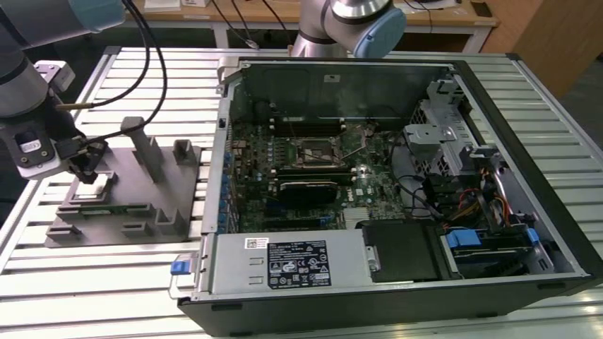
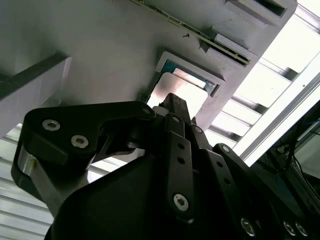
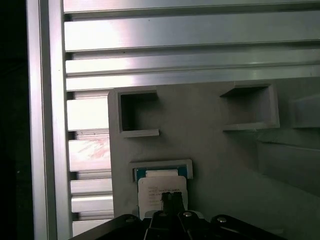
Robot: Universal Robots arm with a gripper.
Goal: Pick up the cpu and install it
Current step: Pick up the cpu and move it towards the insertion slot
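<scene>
Near the desk edge at the exterior view's left lies the grey fixture. The arm hangs over the fixture's corner nearest that edge. In the first wrist view the cpu sits flat in a shallow square pocket there. The jaws look drawn together with nothing between them, and their tips are over its pale top. I cannot tell whether they touch it. For a clean grasp I judge they must spread wider than the chip, centre on it and descend squarely, clear of the pocket walls. Toward the exterior view's right the open computer case holds the socket, well apart.
</scene>
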